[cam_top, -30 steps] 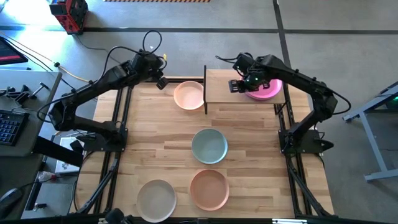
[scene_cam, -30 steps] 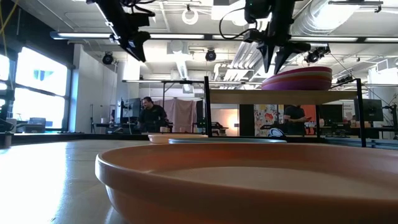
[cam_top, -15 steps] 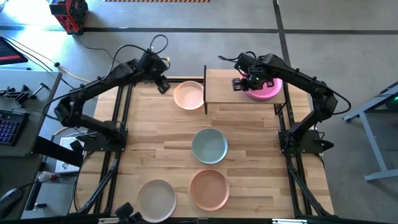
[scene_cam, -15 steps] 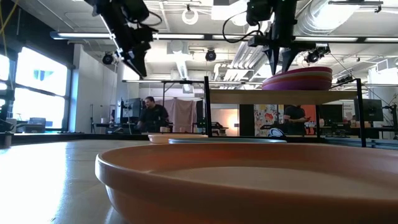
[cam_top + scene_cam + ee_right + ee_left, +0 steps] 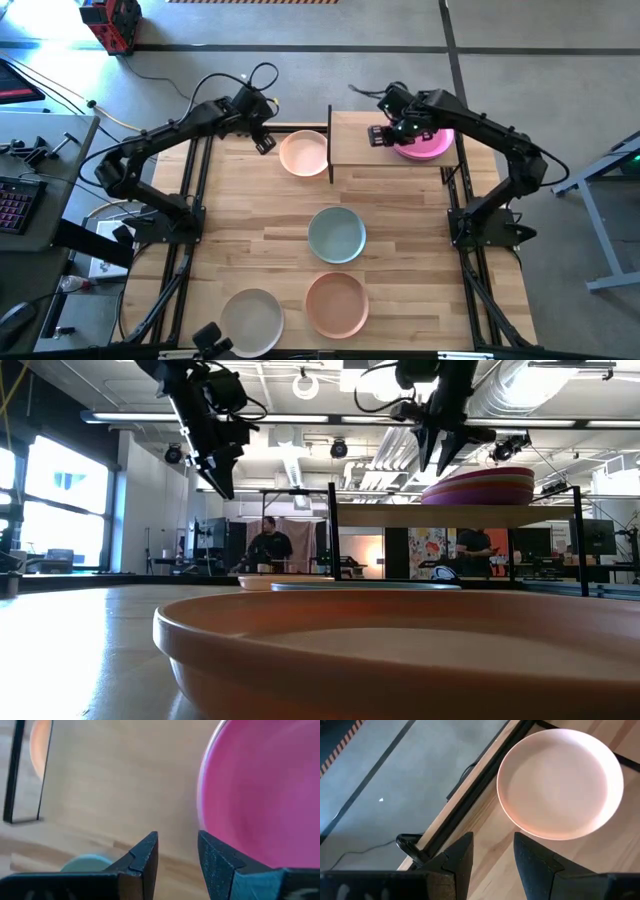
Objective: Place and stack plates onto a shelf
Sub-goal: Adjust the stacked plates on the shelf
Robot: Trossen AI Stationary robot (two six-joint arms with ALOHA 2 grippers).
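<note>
Since a second ago the left hand (image 5: 263, 143) has swung nearer the salmon plate (image 5: 303, 153), and the right hand (image 5: 381, 134) has shifted slightly over the shelf (image 5: 360, 145). The table (image 5: 250, 230) carries four loose plates: salmon beside the shelf, teal (image 5: 336, 234), orange (image 5: 337, 304), beige (image 5: 251, 320). A magenta-topped stack (image 5: 430, 145) sits on the shelf, count unclear. Both hands show a narrow gap, holding nothing.

From above I see my right gripper (image 5: 381, 135) over the shelf (image 5: 360, 140), beside the magenta plate (image 5: 432, 146). My left gripper (image 5: 264, 143) hangs near the salmon plate (image 5: 303, 154) (table's far edge). Pale teal plate (image 5: 336, 234), orange-red plate (image 5: 336, 304), beige plate (image 5: 251, 321) lie nearer.
</note>
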